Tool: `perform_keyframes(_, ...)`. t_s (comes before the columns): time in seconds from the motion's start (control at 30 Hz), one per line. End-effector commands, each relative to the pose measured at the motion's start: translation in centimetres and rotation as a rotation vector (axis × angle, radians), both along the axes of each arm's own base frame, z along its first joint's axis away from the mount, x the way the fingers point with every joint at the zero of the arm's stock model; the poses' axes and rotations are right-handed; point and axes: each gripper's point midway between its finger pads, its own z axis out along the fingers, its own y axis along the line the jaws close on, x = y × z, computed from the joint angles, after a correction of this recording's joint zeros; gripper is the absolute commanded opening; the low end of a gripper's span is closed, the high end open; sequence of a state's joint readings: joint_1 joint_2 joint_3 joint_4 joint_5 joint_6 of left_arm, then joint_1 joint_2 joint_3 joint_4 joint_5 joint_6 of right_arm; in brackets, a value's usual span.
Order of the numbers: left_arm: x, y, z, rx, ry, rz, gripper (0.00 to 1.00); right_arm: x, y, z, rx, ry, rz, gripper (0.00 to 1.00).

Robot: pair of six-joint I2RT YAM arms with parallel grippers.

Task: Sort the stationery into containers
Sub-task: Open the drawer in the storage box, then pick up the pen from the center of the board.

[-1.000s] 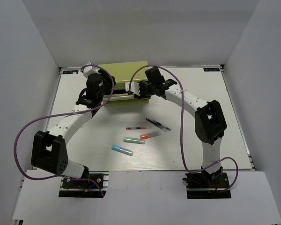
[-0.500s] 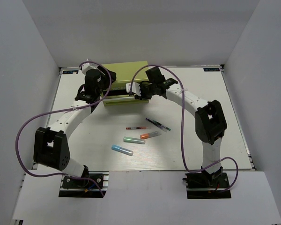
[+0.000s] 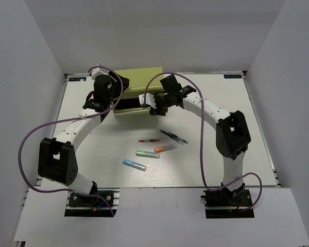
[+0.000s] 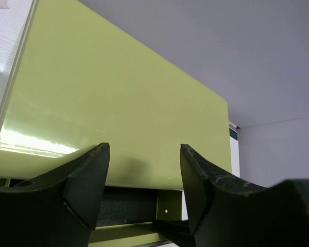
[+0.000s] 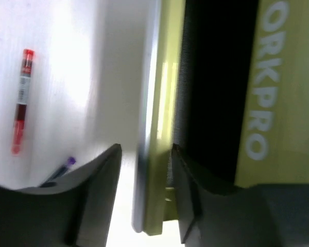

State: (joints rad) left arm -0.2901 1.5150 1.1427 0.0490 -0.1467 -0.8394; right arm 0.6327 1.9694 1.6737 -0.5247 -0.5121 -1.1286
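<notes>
My left arm has barely moved since the earlier frame: it still stands over the chest's left top edge. Over the same interval the right arm has drawn the drawer (image 3: 129, 105) further out, and more of its dark interior shows from above.

Left claw (image 4: 144, 154): fingers spread wide, holding nothing, poised over the chest's flat top. I cannot tell whether they touch the lid. I judge it is placed to steady the chest.

Right claw (image 5: 146, 154): fingers close on either side of the drawer's front lip. I judge it is releasing that lip, and its near finger shows a sliver of light beside the metal.

Meaning for the task: a compartment is now open to receive items. No item has been sorted yet.

- Chest: olive-green, boxy, glossy top. It stands at the far middle of the counter (image 3: 211, 103). Pale lettering shows beside the drawer's black cavity in the right wrist view.
- Red pen (image 3: 150, 140): thin, lying flat, near the front of the chest.
- Dark pen (image 3: 173, 137): thin, lying just right of the red pen.
- Orange marker (image 3: 165, 148): stubby, just beside the dark pen.
- Green marker (image 3: 147, 153) and blue marker (image 3: 134, 164): stubby, nearer the arms' bases.

All five lie loose on the counter, apart from both claws.
</notes>
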Motion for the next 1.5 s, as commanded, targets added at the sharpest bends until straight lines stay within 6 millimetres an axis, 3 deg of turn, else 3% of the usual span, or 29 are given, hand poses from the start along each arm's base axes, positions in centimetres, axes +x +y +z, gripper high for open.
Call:
perform_keyframes(0.0,-0.8,0.4,-3.0,0.032,0.113,-0.008,0.69,-2.1,0.8,2.2,0.039,0.020,0.022,0.59)
perform_keyframes(0.07,-0.9,0.5,-2.5,0.029,0.103,-0.008,0.70,-1.3,0.7,2.8,0.060,0.003,-0.018,0.71)
perform_keyframes(0.2,-1.3,0.6,-0.9,0.029,0.068,-0.010,0.73,-0.6,0.4,4.3,0.099,-0.058,-0.061,0.73)
perform_keyframes(0.33,-1.9,0.6,0.6,0.025,0.027,-0.024,0.75,-1.5,-0.7,6.7,0.127,-0.101,-0.071,0.73)
perform_keyframes(0.37,-2.0,0.6,0.1,0.027,0.037,-0.024,0.75,-1.6,-0.9,6.8,0.129,-0.100,-0.074,0.74)
perform_keyframes(0.57,-3.9,0.9,2.8,0.034,-0.025,-0.050,0.78,-2.9,-2.8,10.5,0.192,-0.181,-0.129,0.76)
perform_keyframes(0.63,-4.7,1.1,3.3,0.032,-0.032,-0.050,0.81,-3.0,-3.4,10.4,0.194,-0.191,-0.171,0.81)
perform_keyframes(0.67,-5.5,1.4,3.8,0.041,-0.044,-0.053,0.82,-2.8,-4.2,12.1,0.246,-0.212,-0.238,0.83)
perform_keyframes(0.7,-6.1,1.6,3.6,0.043,-0.034,-0.053,0.84,-2.9,-4.6,11.5,0.245,-0.199,-0.269,0.90)
perform_keyframes(0.73,-6.6,1.7,3.7,0.044,-0.033,-0.053,0.86,-2.4,-5.4,12.5,0.274,-0.202,-0.353,0.90)
perform_keyframes(0.8,-8.0,1.9,3.9,0.040,-0.035,-0.063,0.94,-3.1,-6.3,11.6,0.282,-0.137,-0.416,0.90)
perform_keyframes(0.83,-8.7,1.9,3.1,0.045,-0.007,-0.073,1.00,-3.3,-7.0,10.8,0.262,-0.101,-0.435,0.88)
perform_keyframes(0.9,-9.9,2.2,3.3,0.026,-0.003,-0.068,1.00,-4.8,-8.4,7.9,0.208,-0.002,-0.472,0.81)
perform_keyframes(1.0,-11.6,2.3,1.6,0.018,0.062,-0.083,1.00,-7.3,-9.9,5.4,0.191,0.091,-0.475,0.62)
perform_keyframes(1.03,-12.4,2.5,0.7,0.015,0.092,-0.080,1.00,-7.7,-10.1,4.7,0.185,0.107,-0.476,0.50)
perform_keyframes(1.1,-13.3,2.1,-0.3,0.001,0.128,-0.109,1.00,-9.0,-10.9,2.5,0.162,0.160,-0.490,0.44)
perform_keyframes(1.13,-13.9,2.1,-1.8,0.008,0.175,-0.117,1.00,-9.4,-11.3,1.4,0.145,0.183,-0.495,0.39)
perform_keyframes(1.2,-15.0,1.8,-1.8,-0.020,0.176,-0.135,1.00,-9.8,-11.6,0.2,0.133,0.223,-0.508,0.37)
perform_keyframes(1.27,-16.0,1.9,-3.1,-0.028,0.206,-0.138,0.98,-10.2,-11.6,-0.9,0.115,0.271,-0.506,0.34)
perform_keyframes(1.4,-18.2,2.1,-4.3,-0.066,0.231,-0.142,0.93,-9.6,-11.2,-3.8,0.070,0.375,-0.544,0.33)
perform_keyframes(1.47,-18.8,2.0,-4.8,-0.078,0.246,-0.150,0.93,-9.2,-10.9,-4.2,0.064,0.402,-0.553,0.31)
